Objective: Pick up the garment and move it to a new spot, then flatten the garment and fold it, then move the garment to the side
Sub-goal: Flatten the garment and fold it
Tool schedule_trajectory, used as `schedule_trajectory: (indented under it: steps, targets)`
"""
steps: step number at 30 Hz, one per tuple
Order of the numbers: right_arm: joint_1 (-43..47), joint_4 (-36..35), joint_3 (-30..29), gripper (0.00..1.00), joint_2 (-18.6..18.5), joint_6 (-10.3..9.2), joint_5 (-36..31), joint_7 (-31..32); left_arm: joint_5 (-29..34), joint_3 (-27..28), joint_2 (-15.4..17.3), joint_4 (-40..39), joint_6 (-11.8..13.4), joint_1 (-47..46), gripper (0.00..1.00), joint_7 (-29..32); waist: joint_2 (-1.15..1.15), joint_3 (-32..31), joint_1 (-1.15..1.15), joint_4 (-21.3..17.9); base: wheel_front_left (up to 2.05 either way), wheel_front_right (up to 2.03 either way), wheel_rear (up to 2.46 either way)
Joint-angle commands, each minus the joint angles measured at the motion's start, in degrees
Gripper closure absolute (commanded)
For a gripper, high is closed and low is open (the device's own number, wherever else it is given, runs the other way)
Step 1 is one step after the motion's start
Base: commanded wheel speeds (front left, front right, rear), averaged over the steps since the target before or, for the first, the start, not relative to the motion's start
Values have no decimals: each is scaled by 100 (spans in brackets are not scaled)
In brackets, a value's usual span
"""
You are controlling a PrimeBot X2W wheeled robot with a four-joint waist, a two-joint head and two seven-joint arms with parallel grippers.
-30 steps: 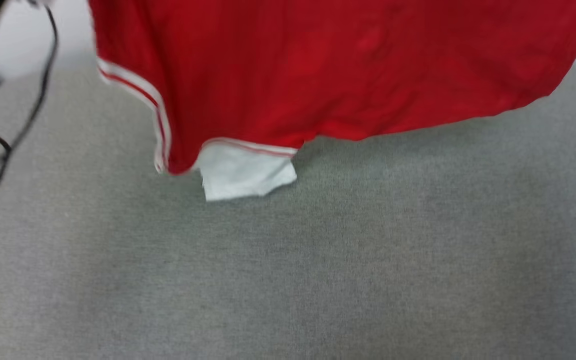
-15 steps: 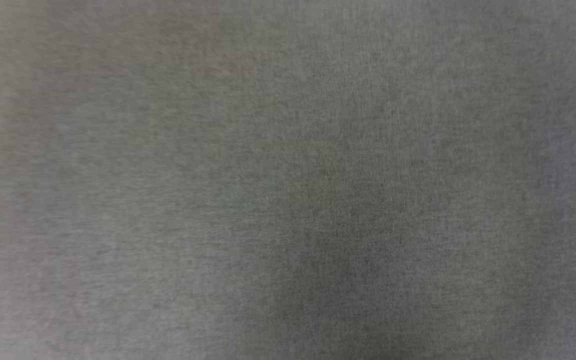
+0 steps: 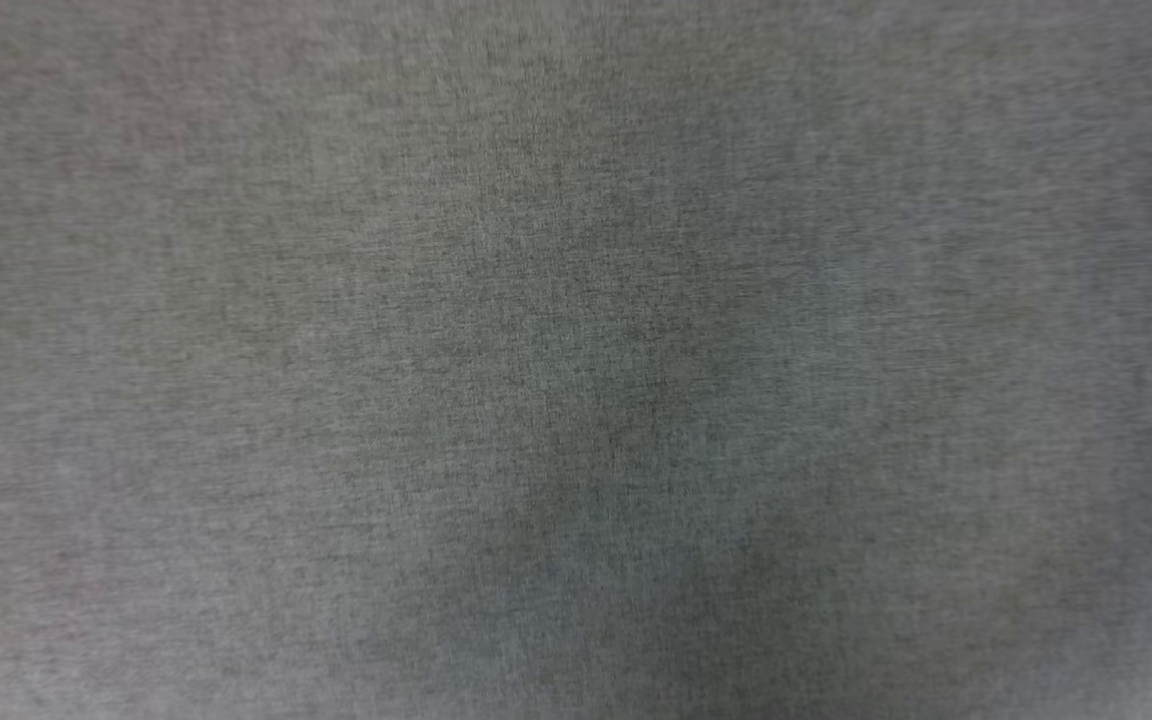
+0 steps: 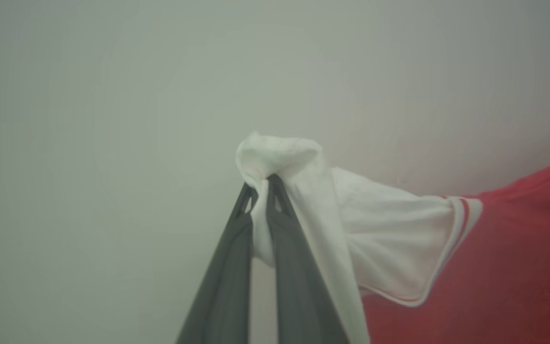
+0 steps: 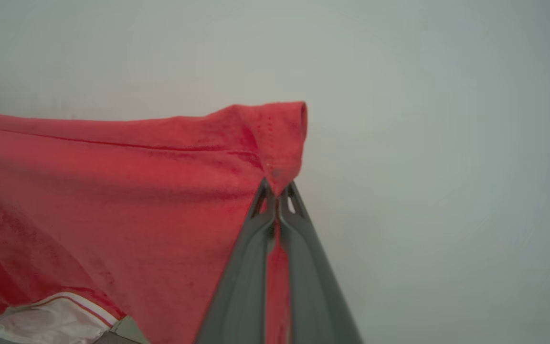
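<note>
Head view was blurry: we made out just a grey woven surface [image 3: 576, 360] with a soft shadow near the middle. Most of the shirt [image 4: 518, 248] was cut off at the frame edges in both wrist views, and we couldn't read any print on it. Behind it was a plain pale wall [image 4: 112, 95]. Left gripper [image 4: 261, 184] was clamped on the bunched white sleeve [image 4: 389, 229]; right gripper [image 5: 277, 191] pinched a red corner [image 5: 275, 138]. Shirt was held up between them.
</note>
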Motion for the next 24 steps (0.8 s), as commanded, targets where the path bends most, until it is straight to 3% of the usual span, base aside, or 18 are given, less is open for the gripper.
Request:
schedule_trajectory:
  steps: [1,8,14,24]
  targets:
    - [-124,157,73,100,-40,-6,73,-99,-65,21,-21,44,31,168,100,-53,0,164,-2,31,0,0,0]
    - [104,946,430,100,-51,-6,487,-435,-363,72,-144,266,-67,744,100,-359,0,164,-2,123,0,0,0]
    - [733,1202,966,100,-198,-5,863,-571,-665,8,-273,482,-242,1590,100,-710,0,-297,-2,251,0,0,0]
    - [3535,452,1605,100,-765,-6,1513,-84,-1487,-260,-304,295,-397,4259,100,-1013,0,-1968,-2,498,0,0,0]
